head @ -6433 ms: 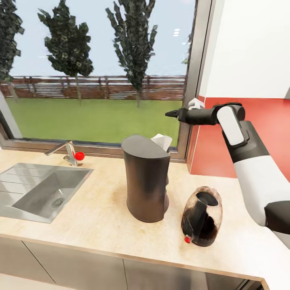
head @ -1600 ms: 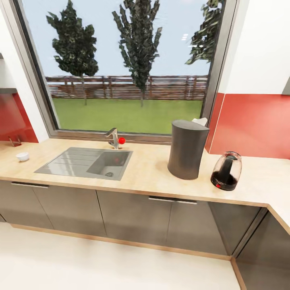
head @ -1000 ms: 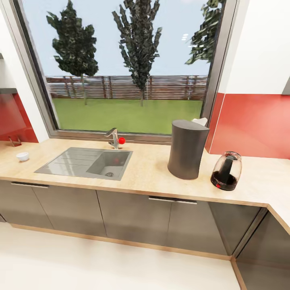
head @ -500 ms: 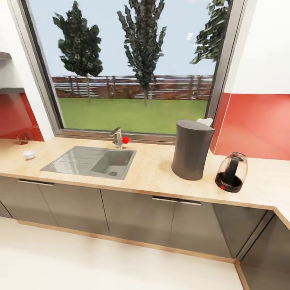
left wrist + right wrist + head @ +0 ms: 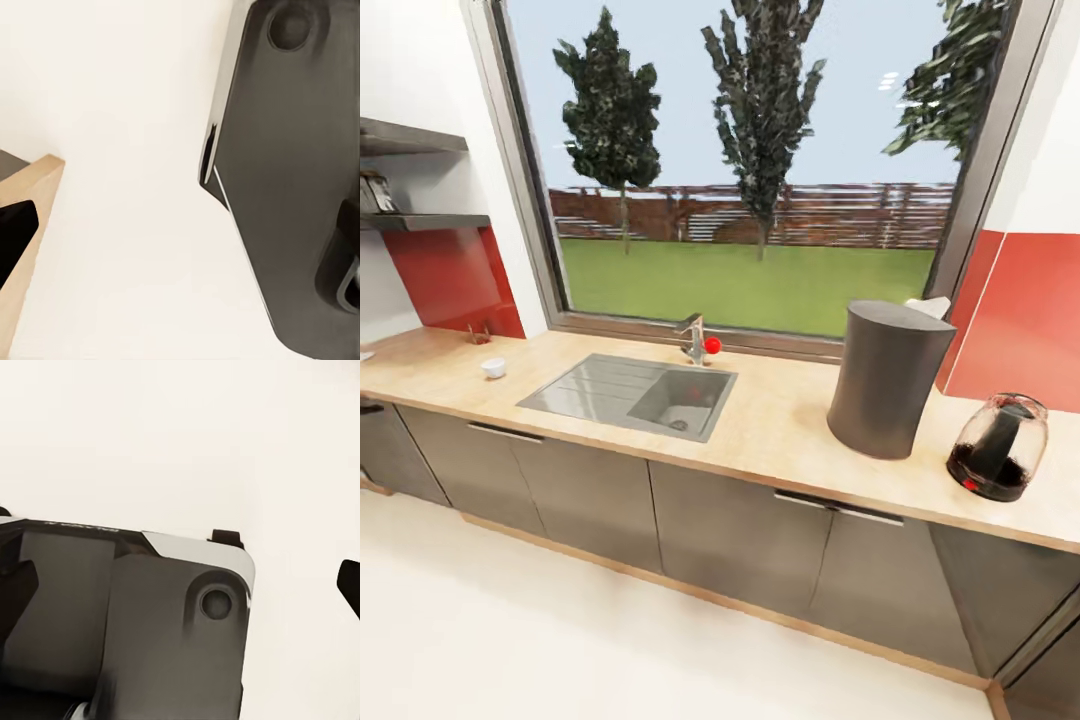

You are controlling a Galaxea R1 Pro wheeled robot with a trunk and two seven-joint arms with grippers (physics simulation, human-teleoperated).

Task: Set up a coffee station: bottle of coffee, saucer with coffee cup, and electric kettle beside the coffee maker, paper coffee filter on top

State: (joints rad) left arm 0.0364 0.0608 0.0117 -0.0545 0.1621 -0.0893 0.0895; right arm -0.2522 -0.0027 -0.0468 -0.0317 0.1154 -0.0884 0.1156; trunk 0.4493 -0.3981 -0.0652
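Your head view has swung left since half a second ago, so the coffee maker and electric kettle now sit nearer the picture's right side; the things themselves have not moved on the worktop. The swing brings more of a wall shelf into sight at the left end of the worktop. The coffee maker stands near the worktop's right end with a white paper coffee filter poking up behind its top, and the kettle is just beside it, further right. A small white coffee cup sits well apart, near the left end, beyond the sink. Your wrist views give you pale floor and dark robot body panels (and just a corner of the worktop). You cannot tell how either set of fingers stands.
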